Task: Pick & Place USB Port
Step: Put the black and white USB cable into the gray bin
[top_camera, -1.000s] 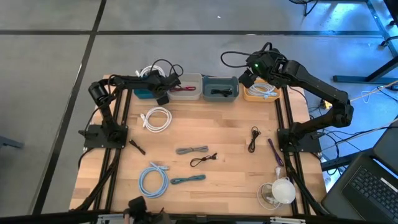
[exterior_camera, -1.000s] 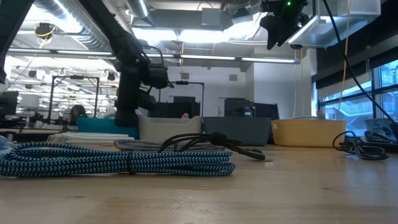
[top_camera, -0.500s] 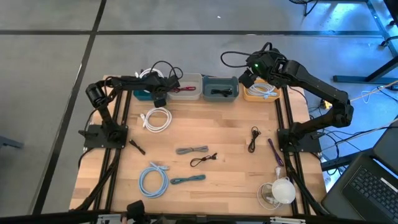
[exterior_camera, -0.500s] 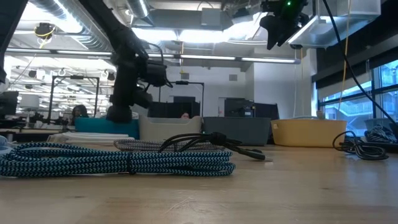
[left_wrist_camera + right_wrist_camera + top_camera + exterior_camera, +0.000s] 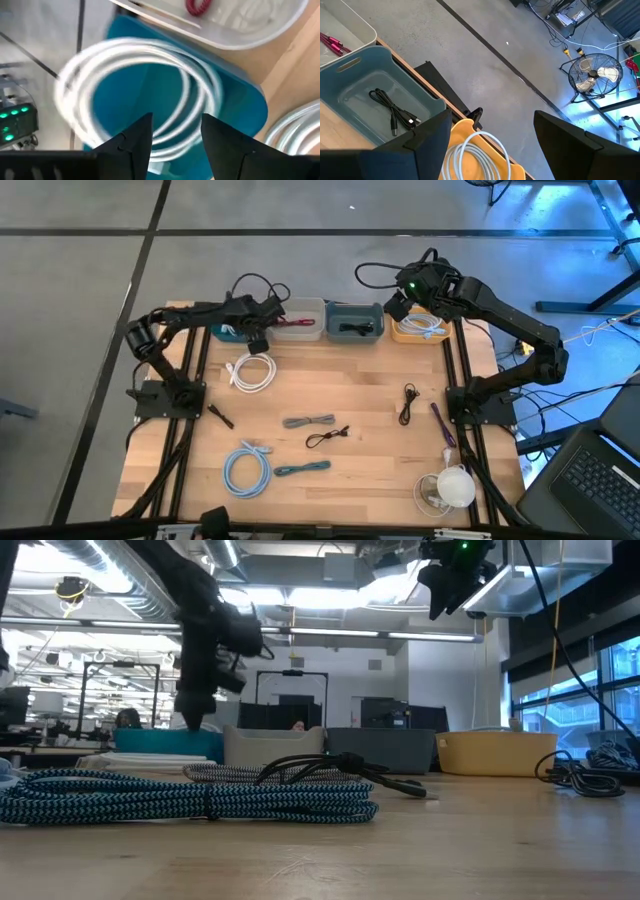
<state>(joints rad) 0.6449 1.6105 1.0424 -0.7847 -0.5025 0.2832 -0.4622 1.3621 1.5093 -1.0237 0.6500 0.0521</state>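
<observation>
My left gripper [image 5: 177, 120] is open above the teal bin [image 5: 240, 107] at the table's far left, and nothing is between its fingers. A coiled white cable [image 5: 135, 90] lies in that bin, below the fingertips. The same gripper [image 5: 256, 340] shows in the high view beside the teal bin [image 5: 228, 331]. My right gripper [image 5: 492, 145] waits open, high over the yellow bin [image 5: 420, 328], which holds a white cable [image 5: 477, 152].
A white bin [image 5: 300, 320] with a red cable and a grey-blue bin [image 5: 354, 323] with a black cable [image 5: 395, 112] stand at the far edge. On the table lie a white coil [image 5: 252, 370], a grey cable [image 5: 308, 421], black cables [image 5: 408, 402] and a light blue coil [image 5: 246, 470].
My left arm has lifted and drawn back toward the table's left edge, so its gripper now stands higher over the teal bin.
</observation>
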